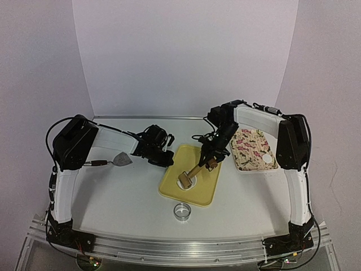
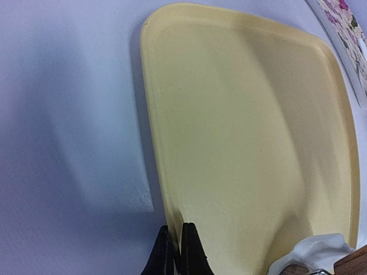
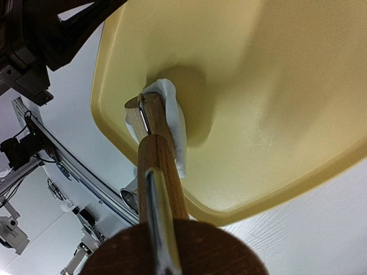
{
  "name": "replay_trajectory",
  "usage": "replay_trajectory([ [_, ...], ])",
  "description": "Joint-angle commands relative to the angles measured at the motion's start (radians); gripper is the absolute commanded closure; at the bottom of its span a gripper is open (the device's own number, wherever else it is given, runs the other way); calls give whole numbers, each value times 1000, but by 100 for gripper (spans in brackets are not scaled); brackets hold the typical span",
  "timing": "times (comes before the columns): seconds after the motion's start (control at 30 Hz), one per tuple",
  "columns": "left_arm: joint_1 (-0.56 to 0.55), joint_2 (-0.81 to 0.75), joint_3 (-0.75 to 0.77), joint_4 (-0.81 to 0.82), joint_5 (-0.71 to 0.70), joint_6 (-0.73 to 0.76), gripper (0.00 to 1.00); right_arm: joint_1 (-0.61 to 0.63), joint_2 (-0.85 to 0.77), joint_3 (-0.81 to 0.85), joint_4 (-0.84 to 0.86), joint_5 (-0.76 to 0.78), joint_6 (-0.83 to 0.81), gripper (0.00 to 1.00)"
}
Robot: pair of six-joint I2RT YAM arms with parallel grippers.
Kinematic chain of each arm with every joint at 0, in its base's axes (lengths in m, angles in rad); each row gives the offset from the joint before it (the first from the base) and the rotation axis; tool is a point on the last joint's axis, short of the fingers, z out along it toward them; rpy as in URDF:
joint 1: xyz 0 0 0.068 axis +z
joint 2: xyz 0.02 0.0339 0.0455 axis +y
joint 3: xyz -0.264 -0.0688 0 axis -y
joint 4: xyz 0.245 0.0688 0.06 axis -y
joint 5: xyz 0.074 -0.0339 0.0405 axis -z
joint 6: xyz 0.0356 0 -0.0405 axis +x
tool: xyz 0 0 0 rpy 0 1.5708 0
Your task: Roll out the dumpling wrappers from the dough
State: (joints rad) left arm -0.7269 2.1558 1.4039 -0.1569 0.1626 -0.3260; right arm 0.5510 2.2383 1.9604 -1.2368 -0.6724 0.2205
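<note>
We see the right gripper (image 1: pixel 210 162) clamped on the handle of a wooden roller (image 1: pixel 194 172). The roller's head presses on the lump of dough (image 1: pixel 184 182), which lies at about 7 o'clock from those fingers, a roller's length away and not touching them. The dough sits on the yellow tray (image 1: pixel 203 189), in its near-left part.

The left gripper (image 1: pixel 162 157) hangs at the tray's 10 o'clock edge with its jaws closed on the rim. From there the dough is at about 4 o'clock, near but clearly apart.

In the top view the roller's long axis runs from 1 o'clock, where it is held, down to 7 o'clock, where the head meets the dough. In the right wrist view the dough is stretched rather than round. Its long axis follows the handle closely, and the white edge shows on both sides of the head.

One finished dumpling wrapper (image 1: pixel 267 159) — a small white disc — lies flat at the near corner of the floral tray (image 1: pixel 248 144). That is at about 3 o'clock from the right gripper and well apart from it.

By our count there are:
- one lump of dough
- one wrapper
- one roller
- two trays
- one shiny ring cutter (image 1: pixel 181 211) on the table, just off the yellow tray's 6 o'clock edge
- one grey flat-bladed tool (image 1: pixel 121 160), on the table at 9 o'clock from the left gripper
</note>
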Motion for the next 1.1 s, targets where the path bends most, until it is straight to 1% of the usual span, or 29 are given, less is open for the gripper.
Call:
replay_trajectory([
  [0.0, -5, -11, -79, -169, -22, -7, 100, -76, 104, -71, -113, 487, 33, 100],
  [0.3, -4, -19, -111, -164, -33, -35, 100, -107, 120, -88, -111, 531, 23, 100],
  [0.67, 5, -24, -126, -160, -37, -57, 100, -115, 124, -135, -96, 558, 15, 100],
  [1.07, 40, -52, -161, -149, -39, -74, 100, -155, 84, -202, -83, 591, 19, 100],
])
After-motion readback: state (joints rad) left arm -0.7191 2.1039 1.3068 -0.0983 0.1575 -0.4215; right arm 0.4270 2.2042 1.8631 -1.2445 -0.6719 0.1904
